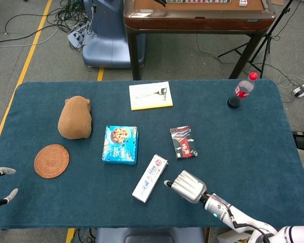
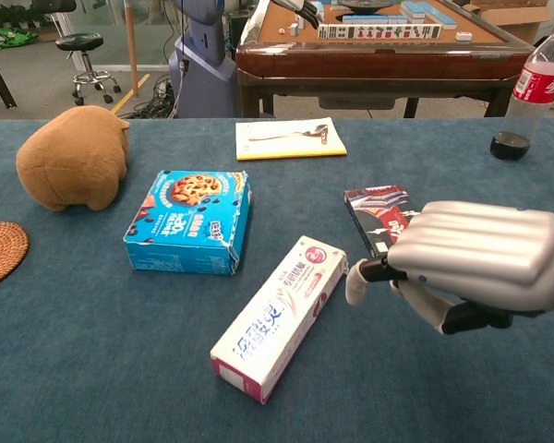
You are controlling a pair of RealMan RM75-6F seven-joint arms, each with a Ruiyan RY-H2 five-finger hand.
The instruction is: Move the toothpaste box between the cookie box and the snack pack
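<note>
1. While the head view is looking down on the table (image 1: 253,152), the toothpaste box (image 1: 150,178) is lying at a slant, its far end reaching toward the gap between the cookie box (image 1: 121,144) and the snack pack (image 1: 183,142), its near end trailing toward the table's front edge. The right hand (image 1: 186,186) is hovering just beside the box's right flank, apart from it and holding nothing; from above its fingers are looking curled under the knuckles, with one fingertip poking out toward the box. The left hand (image 1: 1,186) is showing only at the left edge, well apart from everything, its fingers spreading open around nothing.

2. As the chest view is showing things from lower down, the right hand (image 2: 466,261) is floating near the toothpaste box (image 2: 281,316) with one pale fingertip (image 2: 356,281) pointing at the far end, a small gap between them. The other fingers are bunching together beneath the palm. The snack pack (image 2: 379,210) is sitting partly behind the hand, and the cookie box (image 2: 192,219) is resting to the left.

3. Judging by this, the nudging step is looking partly done: the box is nearing the gap but not yet lying squarely in it. The next move is probably calling for another push on the box to straighten it and slide it farther up between the two.
</note>
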